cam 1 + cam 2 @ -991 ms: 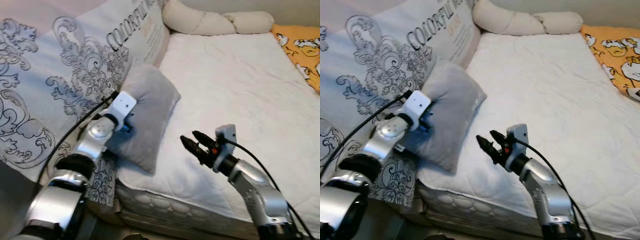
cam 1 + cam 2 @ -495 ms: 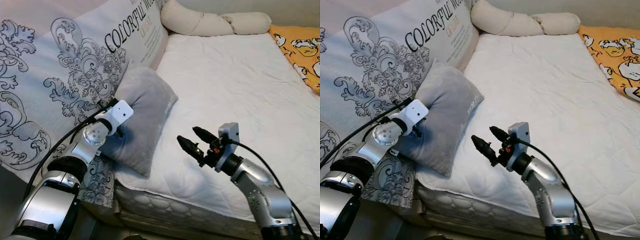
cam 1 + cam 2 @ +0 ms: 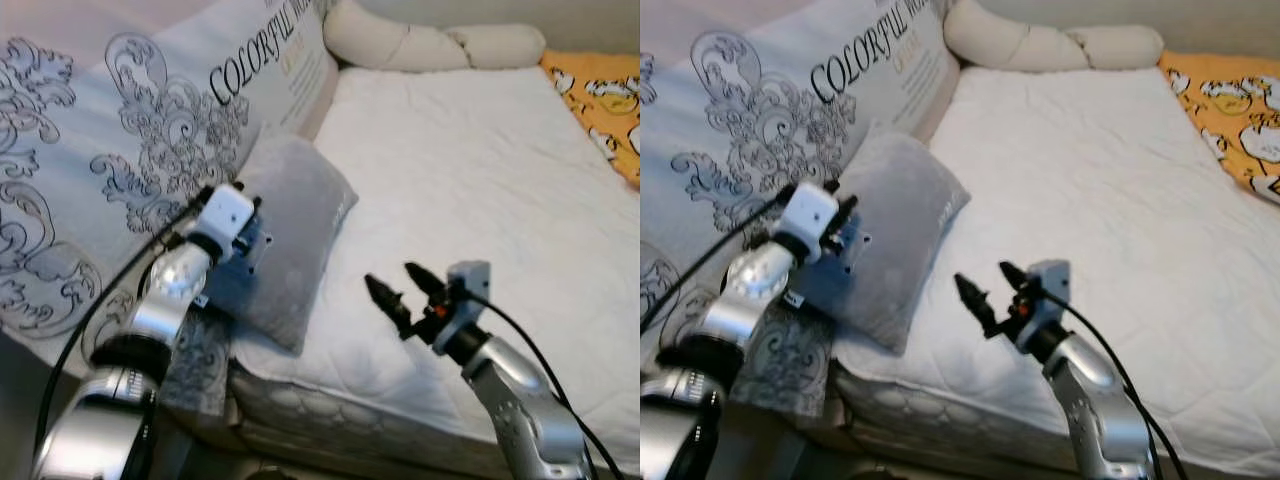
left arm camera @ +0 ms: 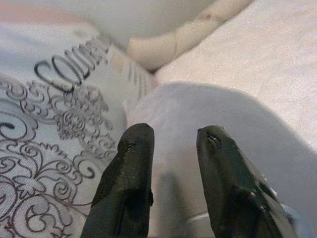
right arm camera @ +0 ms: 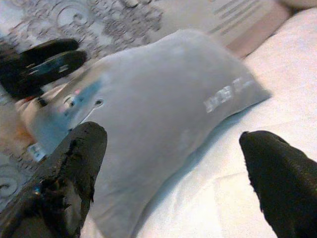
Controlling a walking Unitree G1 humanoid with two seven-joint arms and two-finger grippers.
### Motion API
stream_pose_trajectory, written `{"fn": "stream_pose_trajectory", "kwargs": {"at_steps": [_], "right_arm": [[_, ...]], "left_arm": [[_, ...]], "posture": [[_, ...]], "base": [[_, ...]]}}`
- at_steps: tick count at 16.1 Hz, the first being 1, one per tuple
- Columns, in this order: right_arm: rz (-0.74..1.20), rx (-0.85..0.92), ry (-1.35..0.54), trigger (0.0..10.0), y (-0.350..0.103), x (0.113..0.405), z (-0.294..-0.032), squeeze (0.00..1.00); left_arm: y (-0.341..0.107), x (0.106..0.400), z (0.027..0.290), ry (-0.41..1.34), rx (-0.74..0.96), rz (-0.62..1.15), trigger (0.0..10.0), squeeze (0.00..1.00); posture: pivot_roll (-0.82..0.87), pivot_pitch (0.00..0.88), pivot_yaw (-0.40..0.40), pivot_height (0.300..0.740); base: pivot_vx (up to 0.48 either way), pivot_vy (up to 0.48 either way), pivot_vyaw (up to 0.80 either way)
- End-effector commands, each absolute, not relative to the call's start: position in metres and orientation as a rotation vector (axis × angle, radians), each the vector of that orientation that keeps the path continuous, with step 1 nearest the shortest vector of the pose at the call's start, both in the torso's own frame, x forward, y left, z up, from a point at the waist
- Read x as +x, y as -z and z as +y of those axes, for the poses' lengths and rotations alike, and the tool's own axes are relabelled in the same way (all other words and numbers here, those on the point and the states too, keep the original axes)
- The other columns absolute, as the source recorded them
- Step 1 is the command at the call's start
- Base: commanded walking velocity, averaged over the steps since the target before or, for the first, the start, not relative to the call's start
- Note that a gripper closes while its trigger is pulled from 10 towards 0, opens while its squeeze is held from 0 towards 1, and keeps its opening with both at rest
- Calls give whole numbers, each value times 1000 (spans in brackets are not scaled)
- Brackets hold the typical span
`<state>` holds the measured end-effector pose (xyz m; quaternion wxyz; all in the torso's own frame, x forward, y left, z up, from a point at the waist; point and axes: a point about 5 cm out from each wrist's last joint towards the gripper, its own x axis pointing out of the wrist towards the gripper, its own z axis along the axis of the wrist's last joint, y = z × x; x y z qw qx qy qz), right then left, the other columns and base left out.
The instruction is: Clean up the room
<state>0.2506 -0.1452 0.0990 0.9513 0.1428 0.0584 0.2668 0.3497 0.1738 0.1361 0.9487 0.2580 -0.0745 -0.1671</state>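
Note:
A grey pillow [image 3: 295,230] leans on the left side of the white mattress [image 3: 480,170], against a big patterned cushion [image 3: 140,150]. My left gripper [image 3: 256,208] is at the pillow's left edge. In the left wrist view its fingers [image 4: 131,178] stand a little apart, with the pillow [image 4: 198,109] just beyond the tips and nothing pinched between them. My right gripper [image 3: 392,277] hovers over the mattress to the right of the pillow's lower corner. It is wide open and points at the pillow [image 5: 163,109].
A cream bolster [image 3: 430,45] lies along the far end of the bed. A yellow patterned blanket [image 3: 600,85] covers the far right corner. The mattress's near edge [image 3: 330,415] drops to the floor in front of me.
My left gripper has risen from low on the pillow's left side to higher on its edge. The right gripper has drifted slightly right, still open. The picture is blurrier now.

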Motion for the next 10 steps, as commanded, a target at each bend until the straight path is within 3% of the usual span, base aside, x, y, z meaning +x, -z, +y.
{"fn": "stream_pose_trajectory", "kwargs": {"at_steps": [1, 3, 5, 10], "right_arm": [[87, 301, -507, 10000, -105, 250, -148, 1000], [65, 320, -431, 10000, -107, 251, -153, 1000], [43, 282, -228, 10000, -107, 253, -163, 1000], [70, 161, -79, 10000, -103, 248, -170, 1000]], "left_arm": [[-148, 348, 174, 356, 496, -199, 10000, 1000], [-148, 340, 169, 365, 295, -186, 10000, 1000], [-133, 309, 161, 369, 41, -130, 10000, 1000], [-123, 269, 166, 299, -51, -46, 10000, 1000]], "posture": [[21, 0, 80, 740], [26, 0, 67, 740], [26, 0, 36, 740], [30, 0, 13, 740]], "base": [[0, 0, 0], [0, 0, 0], [0, 0, 0], [0, 0, 0]]}}
